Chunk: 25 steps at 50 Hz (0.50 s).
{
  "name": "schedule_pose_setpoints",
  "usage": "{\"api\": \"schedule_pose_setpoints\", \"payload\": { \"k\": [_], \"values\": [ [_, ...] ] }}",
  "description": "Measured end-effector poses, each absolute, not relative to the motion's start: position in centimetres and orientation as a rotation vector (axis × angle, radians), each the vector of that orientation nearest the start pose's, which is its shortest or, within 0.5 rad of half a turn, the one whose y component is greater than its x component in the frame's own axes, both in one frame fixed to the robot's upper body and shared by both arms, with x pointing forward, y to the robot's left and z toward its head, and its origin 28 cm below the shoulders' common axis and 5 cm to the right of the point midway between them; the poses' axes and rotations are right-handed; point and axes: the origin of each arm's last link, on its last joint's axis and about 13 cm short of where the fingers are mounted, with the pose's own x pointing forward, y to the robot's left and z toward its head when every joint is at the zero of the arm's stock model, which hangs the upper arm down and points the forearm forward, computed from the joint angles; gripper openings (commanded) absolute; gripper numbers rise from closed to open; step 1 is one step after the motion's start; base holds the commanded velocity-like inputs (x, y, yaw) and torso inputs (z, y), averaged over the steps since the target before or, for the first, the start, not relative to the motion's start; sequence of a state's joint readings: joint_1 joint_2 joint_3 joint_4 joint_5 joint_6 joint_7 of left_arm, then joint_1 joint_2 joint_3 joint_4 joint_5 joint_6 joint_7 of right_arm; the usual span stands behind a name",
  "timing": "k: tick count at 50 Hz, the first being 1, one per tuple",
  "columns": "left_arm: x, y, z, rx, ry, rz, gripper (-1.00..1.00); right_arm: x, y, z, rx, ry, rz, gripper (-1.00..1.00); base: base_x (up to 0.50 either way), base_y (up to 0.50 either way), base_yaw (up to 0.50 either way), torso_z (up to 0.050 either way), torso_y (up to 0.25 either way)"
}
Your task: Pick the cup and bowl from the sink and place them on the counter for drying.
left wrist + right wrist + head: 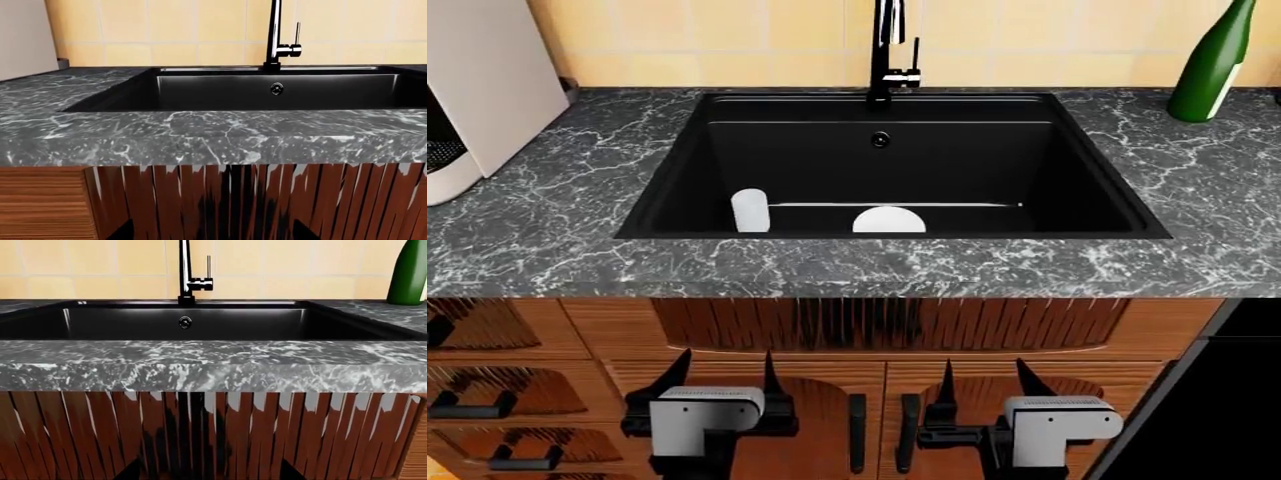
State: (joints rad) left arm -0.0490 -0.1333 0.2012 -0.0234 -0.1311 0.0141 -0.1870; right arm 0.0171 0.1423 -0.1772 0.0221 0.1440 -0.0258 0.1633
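left gripper (718, 375), right gripper (981, 378): jaws apart | cup (750, 211) white cylinder | bowl (889, 221) white dome

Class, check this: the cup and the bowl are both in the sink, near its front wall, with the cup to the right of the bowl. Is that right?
Not quite. In the head view the cup stands to the left of the bowl, not the right. Both are in the sink, near its front wall.

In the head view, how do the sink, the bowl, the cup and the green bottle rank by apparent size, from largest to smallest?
1. Sink
2. Green bottle, cut off by the frame
3. Bowl and cup: alike, and the sink's front edge partly hides the bowl, so no ranking.
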Motion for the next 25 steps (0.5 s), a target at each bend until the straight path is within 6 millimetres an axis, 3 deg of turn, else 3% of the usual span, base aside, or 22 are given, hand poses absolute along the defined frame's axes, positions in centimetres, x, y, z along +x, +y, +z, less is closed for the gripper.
{"api": "schedule_pose_setpoints", "payload": {
  "k": [2, 25],
  "values": [
    [21.81, 19.74, 1.59, 0.005, -0.013, -0.008, 1.0, 21.1, -9.53, 1.09, 0.0, 0.004, 0.009, 1.0, 0.0, 0.0, 0.0, 0.041, 0.0],
    [21.97, 19.93, 1.46, 0.013, 0.018, 0.025, 1.0, 21.29, -9.53, 1.07, -0.007, 0.005, 0.012, 1.0, 0.0, 0.0, 0.0, 0.0, 0.0]
  ]
}}
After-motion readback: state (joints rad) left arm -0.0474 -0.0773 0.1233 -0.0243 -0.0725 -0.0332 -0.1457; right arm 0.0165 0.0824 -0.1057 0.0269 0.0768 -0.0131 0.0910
